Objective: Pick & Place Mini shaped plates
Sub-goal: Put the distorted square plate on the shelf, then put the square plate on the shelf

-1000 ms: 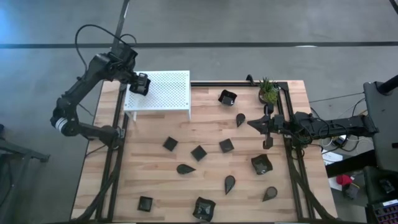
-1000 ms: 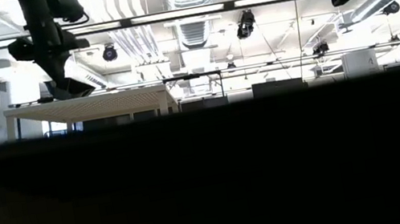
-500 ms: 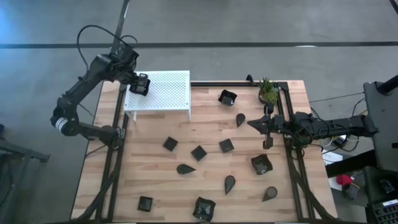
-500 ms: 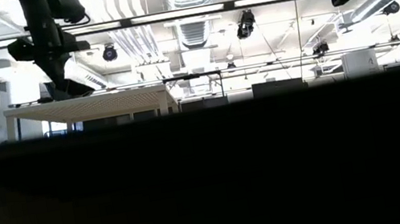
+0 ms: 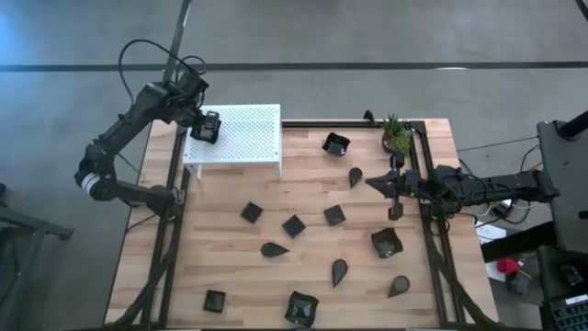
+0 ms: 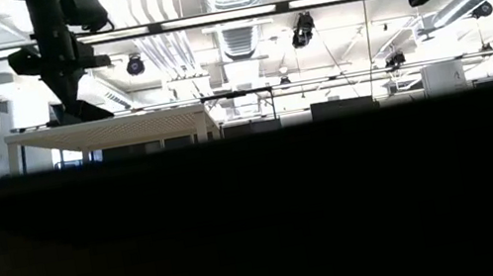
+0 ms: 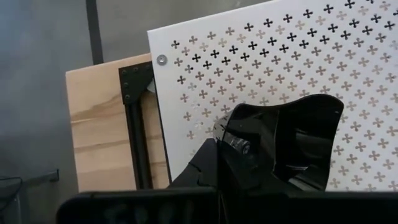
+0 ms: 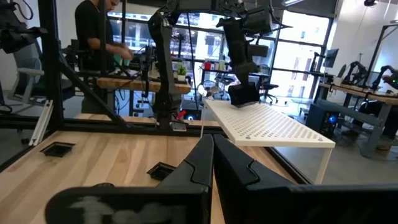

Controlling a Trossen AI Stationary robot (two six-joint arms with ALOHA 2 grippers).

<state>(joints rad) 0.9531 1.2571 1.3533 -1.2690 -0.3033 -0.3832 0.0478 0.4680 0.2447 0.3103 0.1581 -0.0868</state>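
Observation:
Over the left part of the white perforated platform [image 5: 246, 138] my left gripper [image 5: 206, 127] is shut on a glossy black mini plate [image 7: 292, 140] with an upturned rim. The right wrist view shows this plate [image 8: 242, 93] low over the platform [image 8: 273, 127]. Several other black mini plates lie on the wooden table, among them a square one [image 5: 252, 212], a teardrop one [image 5: 274, 249] and a larger one [image 5: 386, 243]. My right gripper [image 5: 386, 184] is shut and holds nothing, level above the table's right side. My left gripper holds the plate by the rim [image 7: 231, 138] on the side toward the wrist, coming from above at a steep slant. The fingers' ends show in front, at the plate's left wall. The plate tilts just over the platform top [image 7: 249, 56]; whether it touches it, I cannot tell.
A small green potted plant [image 5: 397, 135] stands at the table's far right corner, close to my right arm. A black frame rail [image 5: 423, 211] runs along the table's right edge. In the room beyond, a person [image 8: 93, 31] stands at a workbench.

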